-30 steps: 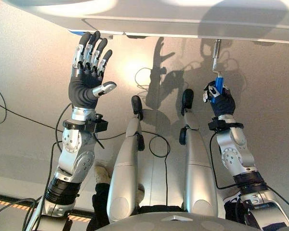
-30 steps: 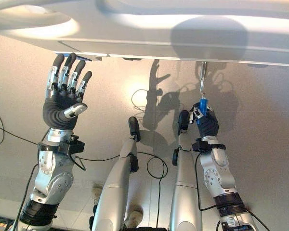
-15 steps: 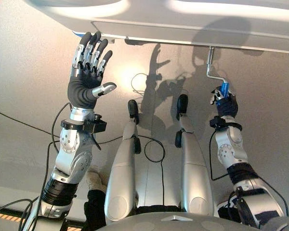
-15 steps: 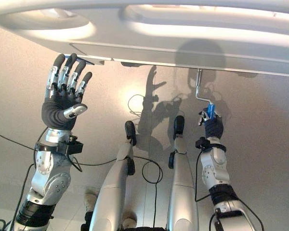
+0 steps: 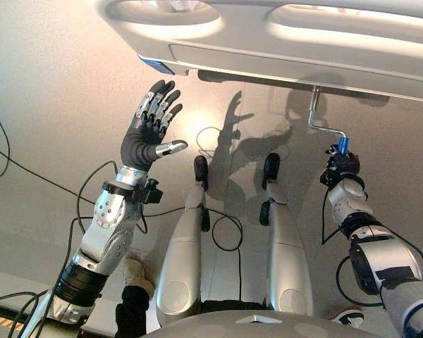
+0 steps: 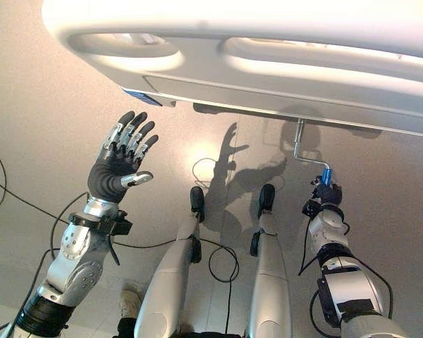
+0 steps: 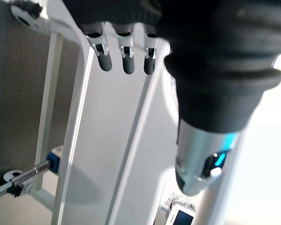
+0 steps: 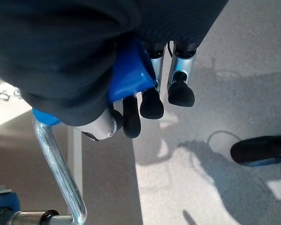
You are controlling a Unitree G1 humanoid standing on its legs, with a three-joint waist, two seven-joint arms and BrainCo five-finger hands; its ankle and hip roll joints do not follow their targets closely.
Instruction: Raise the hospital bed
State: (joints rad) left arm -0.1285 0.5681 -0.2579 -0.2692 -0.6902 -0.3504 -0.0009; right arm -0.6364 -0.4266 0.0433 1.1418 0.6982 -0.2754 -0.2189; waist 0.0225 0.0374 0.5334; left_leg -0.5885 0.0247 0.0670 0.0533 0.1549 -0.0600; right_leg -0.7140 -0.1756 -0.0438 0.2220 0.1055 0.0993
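Note:
The hospital bed's white footboard [image 5: 282, 42] spans the top of the eye views. From its underside hangs a metal crank [image 5: 316, 113] that ends in a blue handle [image 5: 343, 145]. My right hand [image 5: 342, 165] is shut on that blue handle [image 8: 129, 70], with the fingers [image 8: 152, 101] curled round it and the steel crank arm [image 8: 56, 159] running off beside it. My left hand [image 5: 149, 130] is held up open below the footboard's left end, fingers spread and touching nothing. In the left wrist view the fingertips [image 7: 124, 63] hover near the white footboard [image 7: 117, 140].
A blue label [image 5: 157, 65] sits on the footboard's lower left corner. A blue-tipped rod fitting [image 7: 51, 159] sticks out by the bed frame. A person's shoe [image 8: 260, 150] stands on the grey floor [image 5: 49, 113], and another [image 5: 132, 267] lies lower left.
The camera has shifted, so more of the footboard shows. My right hand has swung the crank handle right and lower. The left hand stays open, now tilted to the right.

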